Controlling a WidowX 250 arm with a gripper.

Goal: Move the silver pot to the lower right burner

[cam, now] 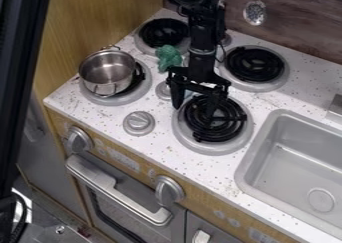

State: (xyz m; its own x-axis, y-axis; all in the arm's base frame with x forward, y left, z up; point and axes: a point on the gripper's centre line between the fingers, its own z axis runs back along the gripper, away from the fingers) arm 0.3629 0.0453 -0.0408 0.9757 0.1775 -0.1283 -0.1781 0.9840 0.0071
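The white, speckled countertop (157,147) of the toy kitchen runs diagonally across the view, its front edge dropping toward the lower right above a wood-look panel (123,157). Its surface shows as a narrow strip between the lower right burner and the sink, and as a wider patch in front of that burner. The grey rectangular sink (257,147) with rounded corners is set in at the right, a round drain (321,199) in its floor. Below the panel is the oven with a thick silver handle (117,191). The black robot arm hangs from the top edge, passing between the two rear burners; its claw (196,99) is over the rear left part of the lower right burner (220,127), a black coil in a grey ring, with its fingers apart. The other black-coiled burners are upper right (255,64), upper left (163,33) and lower left (117,99). The round silver metal pot (107,72) stands upright on the lower left one, off centre toward the left, near the counter's left edge; its bare metal floor shows inside. Smaller are a round grey knob (139,123) between the front burners, a crumpled green object (168,57) beside the upper left burner and a perforated metal spoon (254,13) hanging against the wall.
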